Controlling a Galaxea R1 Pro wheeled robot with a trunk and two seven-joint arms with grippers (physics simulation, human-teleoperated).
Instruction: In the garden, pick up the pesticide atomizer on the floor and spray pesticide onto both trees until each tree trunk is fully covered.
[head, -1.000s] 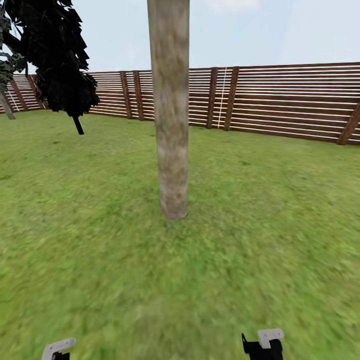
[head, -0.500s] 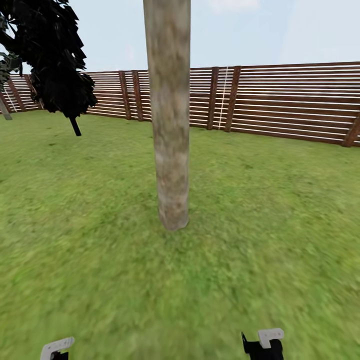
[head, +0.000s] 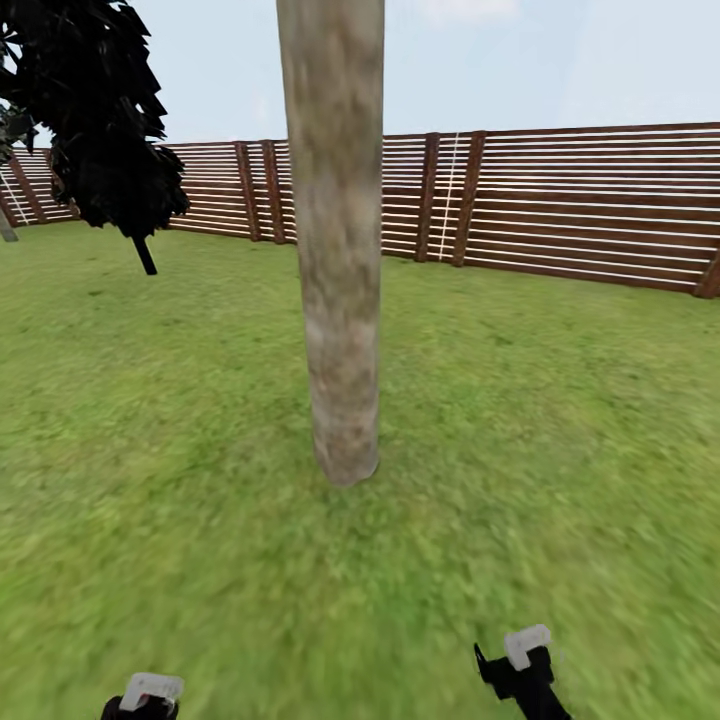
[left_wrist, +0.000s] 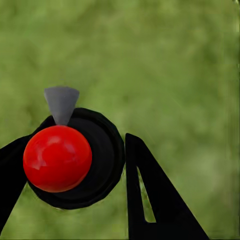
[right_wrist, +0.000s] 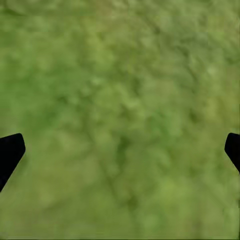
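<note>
A: Where is the pesticide atomizer (left_wrist: 67, 155)?

B: In the left gripper (left_wrist: 75, 185). The wrist view shows its red ball top and grey nozzle, with the black jaws closed on its dark body. It seems held nozzle-forward, ready to aim.

A: And the right gripper (right_wrist: 120, 150)?

B: Empty. Its jaws are spread wide over bare lawn (head: 560, 420), likely kept low and clear.

A: The target?

B: One tree trunk (head: 335, 260) stands straight ahead of the robot, the fence (head: 590, 205) well behind it. I see no pale specks on the bark, though the render is soft, so spraying looks not yet begun here.
</note>
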